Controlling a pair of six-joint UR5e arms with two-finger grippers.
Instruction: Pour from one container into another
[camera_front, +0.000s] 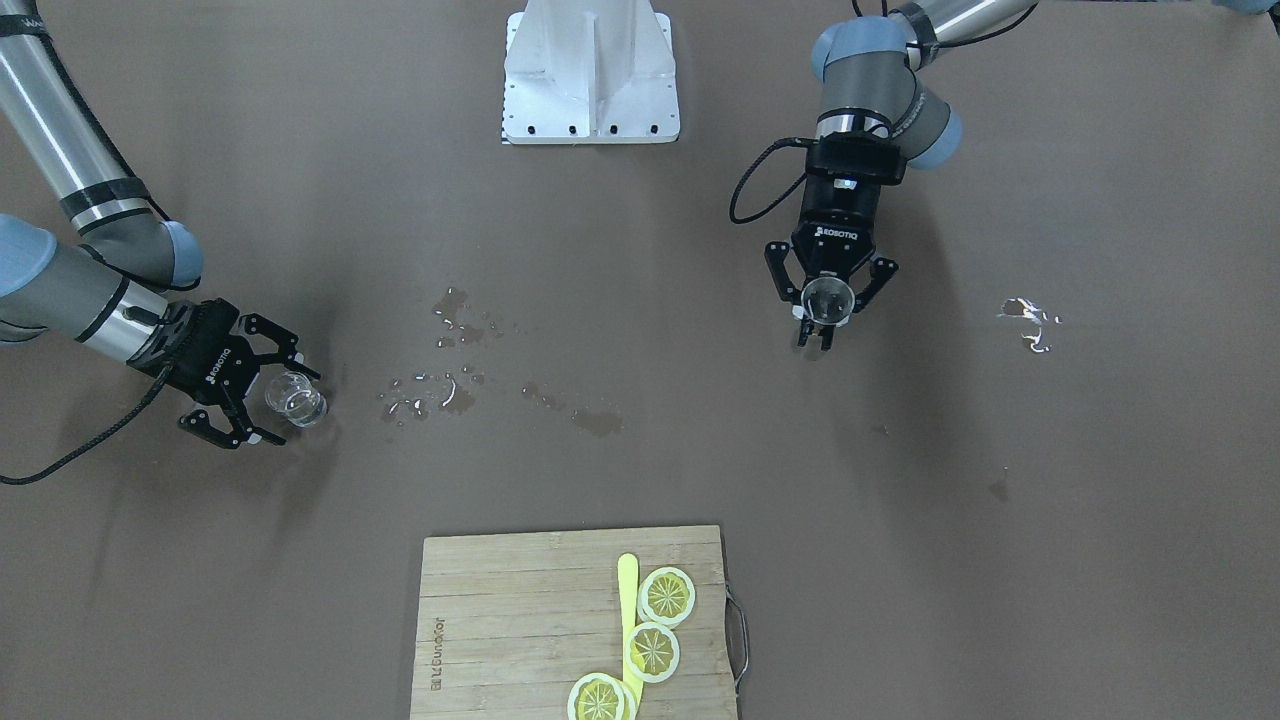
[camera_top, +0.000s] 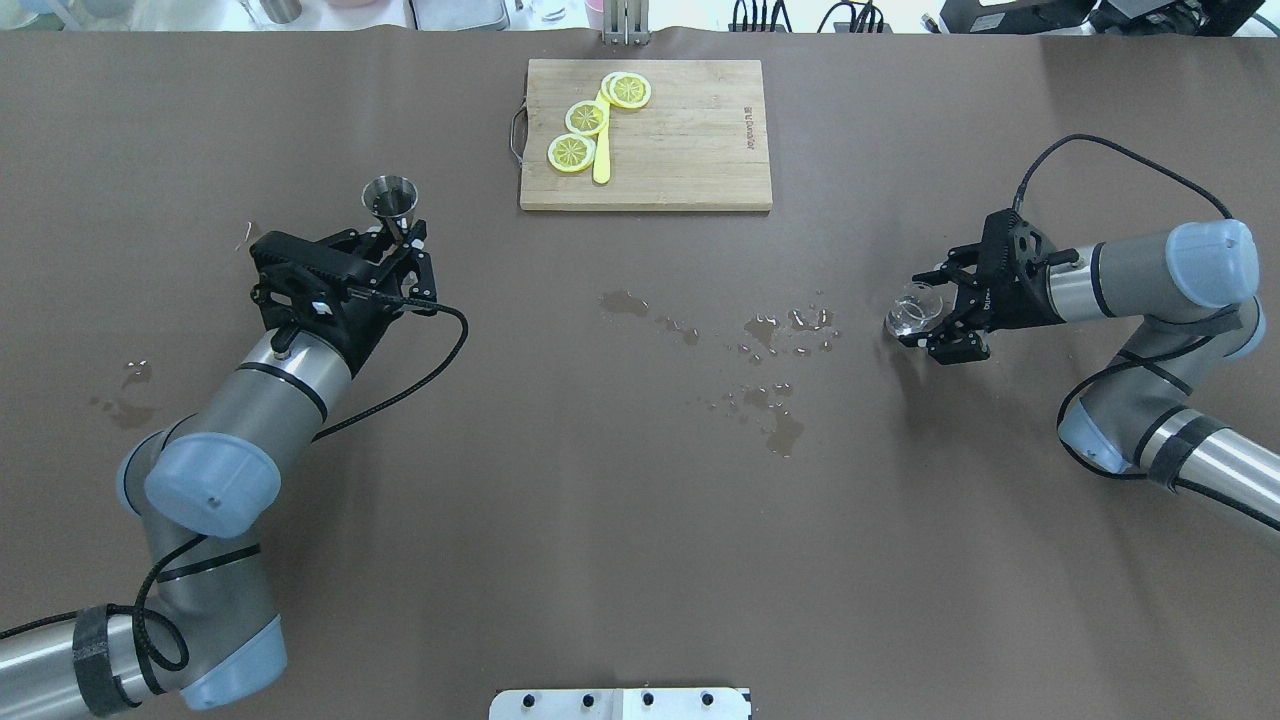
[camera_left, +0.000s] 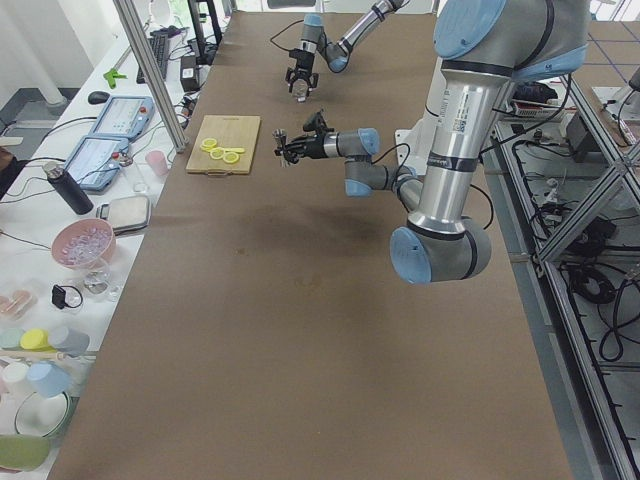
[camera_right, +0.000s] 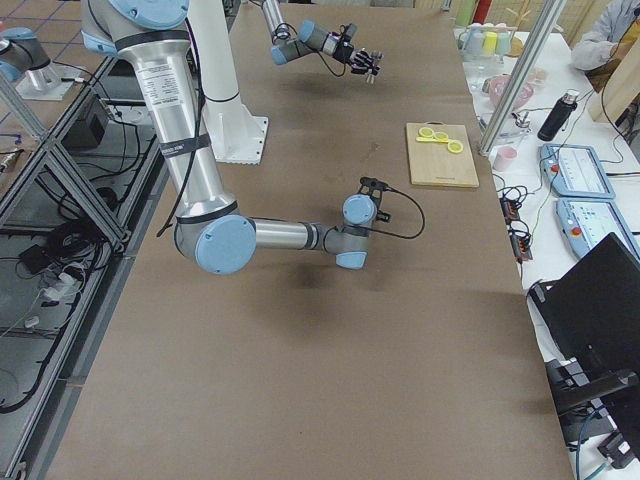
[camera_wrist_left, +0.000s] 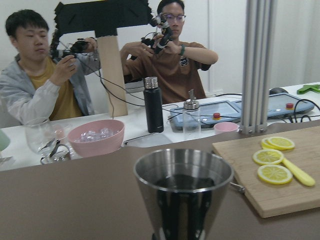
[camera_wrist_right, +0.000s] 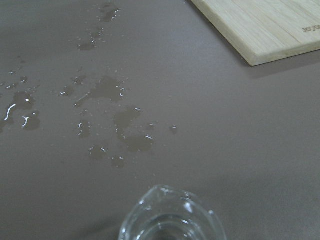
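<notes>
1. My left gripper (camera_top: 398, 243) is pinched on the small metal jigger (camera_top: 391, 198), gripping it low, beneath the wide mouth.
2. The jigger is upright, silver-grey and dark inside, flaring up from a narrow waist. It sits near the handle end of the cutting board (camera_top: 680, 150).
3. My right gripper (camera_top: 930, 312) is clamped on the clear glass (camera_top: 911, 310), which is short and rounded.
4. The glass is well apart from the jigger, beside wet patches (camera_top: 770, 340) on the brown surface (camera_top: 600, 500).
</notes>
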